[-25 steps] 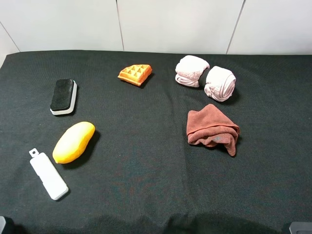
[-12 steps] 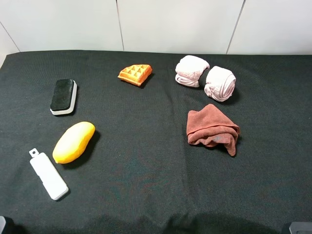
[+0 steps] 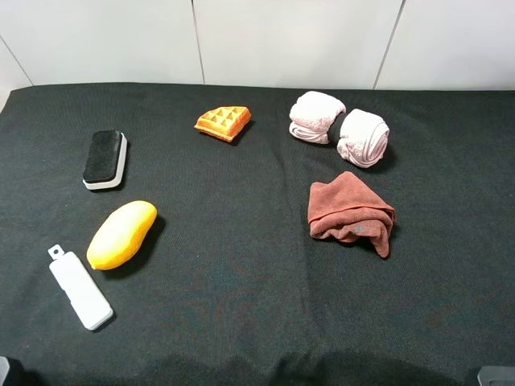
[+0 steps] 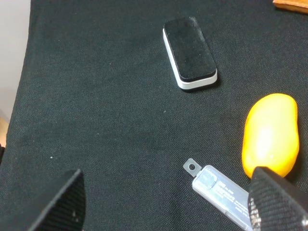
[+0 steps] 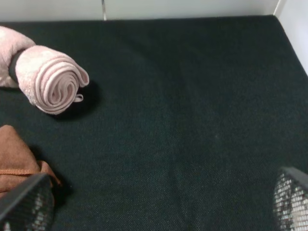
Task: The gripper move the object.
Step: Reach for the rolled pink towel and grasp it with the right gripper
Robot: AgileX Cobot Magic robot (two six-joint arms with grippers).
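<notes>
The pink towel [image 3: 362, 137] [image 5: 50, 79] is seen as two plump rolls joined side by side, lying on the black table cloth [image 3: 241, 265] close to the far edge, where the white wall [image 3: 282, 40] begins. It is placed well ahead of the right gripper [image 5: 159, 204] and off to its inner side, toward the middle of the table, and it is touched by neither gripper. The rust-brown cloth [image 3: 351, 212] [image 5: 17, 159] is crumpled between the towel and the right gripper, near the towel but apart from it, and much closer to one fingertip [image 5: 26, 202] than the towel is. The right gripper is held high over the near part of the table, pointed forward and tilted down, with its fingers spread wide and only table cloth seen between them. The left gripper [image 4: 171, 204] is held in a like pose on the other side, also spread wide, with its fingers at the two edges of its wrist view. A white case [image 3: 79, 286] [image 4: 219, 190] is seen just ahead of it, and a yellow mango [image 3: 122, 234] [image 4: 269, 134] just beyond one fingertip [image 4: 279, 202]. The eraser [image 3: 105, 158] [image 4: 190, 53] is set farther ahead, and an orange waffle piece [image 3: 224, 121] farther still. Of the arms themselves almost nothing is shown in the high view.
</notes>
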